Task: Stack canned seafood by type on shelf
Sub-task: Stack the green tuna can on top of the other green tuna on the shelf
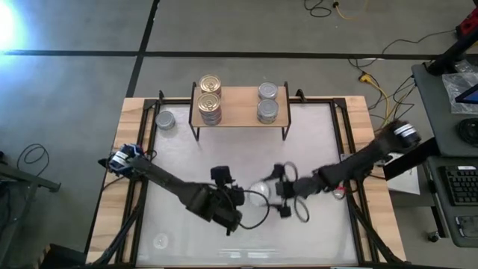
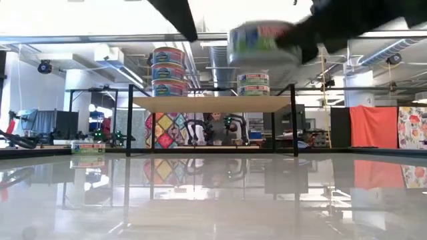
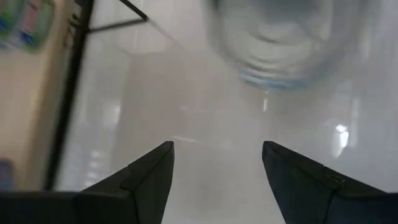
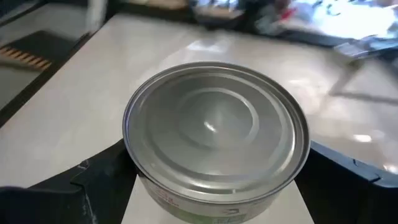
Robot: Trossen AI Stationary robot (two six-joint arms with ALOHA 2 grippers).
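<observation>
My right gripper [image 1: 267, 191] is shut on a silver-lidded tin [image 4: 214, 134] near the table's middle; the low view shows that tin [image 2: 263, 41] high above the tabletop. My left gripper [image 3: 217, 168] is open just left of it [image 1: 237, 200], with the blurred tin [image 3: 286, 43] ahead of its fingers. The shelf [image 1: 239, 112] stands at the far edge on its black legs. Gold-lidded tins [image 1: 210, 84] are stacked on its left end and silver-lidded tins [image 1: 267, 110] on its right end. One more silver-lidded tin [image 1: 165, 119] rests on the table left of the shelf. My right gripper pinches the silver-lidded tin by its side wall [image 4: 155, 190], one finger [image 4: 102, 180] on each side of the round body. The fingers come in roughly level from the table's right. The tin sits lid up and is lifted clear of the table.
The white tabletop [image 1: 314, 142] has black frame rails [image 1: 345, 138] along its sides. Cables lie on the floor beyond the far edge, and a desk with a keyboard [image 1: 457, 187] stands to the right. A person sits in the room behind the shelf [image 2: 217, 128].
</observation>
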